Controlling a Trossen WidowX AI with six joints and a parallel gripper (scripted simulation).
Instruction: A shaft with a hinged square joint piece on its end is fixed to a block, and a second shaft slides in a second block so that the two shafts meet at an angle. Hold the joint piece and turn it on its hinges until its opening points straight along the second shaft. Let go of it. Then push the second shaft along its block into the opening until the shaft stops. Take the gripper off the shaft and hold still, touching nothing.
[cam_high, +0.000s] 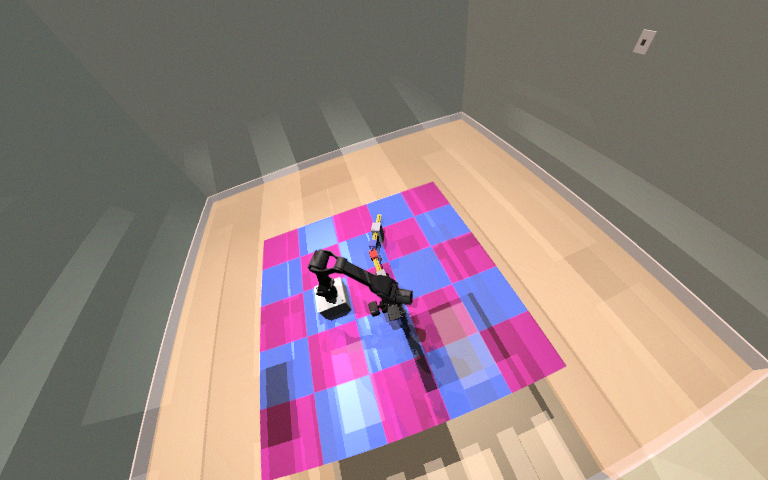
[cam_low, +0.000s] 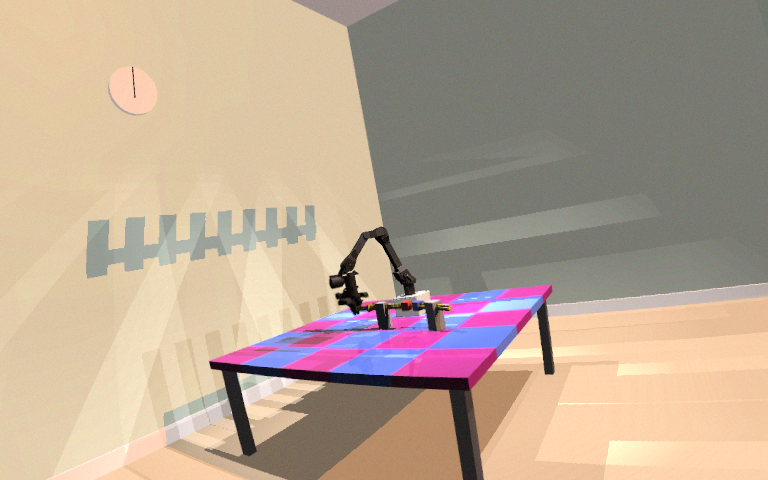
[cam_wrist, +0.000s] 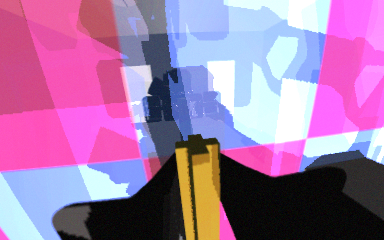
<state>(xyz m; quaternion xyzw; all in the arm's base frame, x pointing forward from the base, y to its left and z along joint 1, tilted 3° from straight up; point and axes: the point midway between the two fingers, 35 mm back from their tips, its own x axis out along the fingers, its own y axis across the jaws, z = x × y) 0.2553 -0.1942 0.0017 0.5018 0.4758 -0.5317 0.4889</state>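
Task's thing: long yellow ridged shaft (cam_high: 377, 264) (cam_low: 368, 308) (cam_wrist: 205, 200), the second one; it passes through the near grey block (cam_high: 381, 273) (cam_low: 384, 315), which stands on the pink-and-blue checkered counter (cam_high: 538, 339) (cam_low: 441, 367).
Hand: black two-finger hand (cam_high: 389, 305) (cam_low: 355, 310) (cam_wrist: 193, 153), partly closed, approx. a quarter open; it has hold of the shaft near its outer end.
Joint piece: small red square part (cam_high: 373, 254) (cam_low: 406, 305) with a blue part (cam_high: 374, 244) (cam_low: 416, 305) behind it, on the side of the far grey block (cam_high: 376, 226) (cam_low: 435, 316). The hand is well apart from it. If the shaft end is already inside the opening, I cannot tell.
Weight, stiffness: probably light, and stiff like hard plastic or painted metal; not fragile, I think.
Surface: looks smooth, w/ a long groove — the fingers may slip if the push becomes hard.
Where to hold: outer end, fingers flat on both sides, incl. enough room before the block.
Next: prob. push along the shaft's own line till it stops — a sideways push could jam it in the block.
Brands, labels: none seen.
Writing: no readable text; the pale round wall clock (cam_low: 133, 90) shows no numerals I can read.
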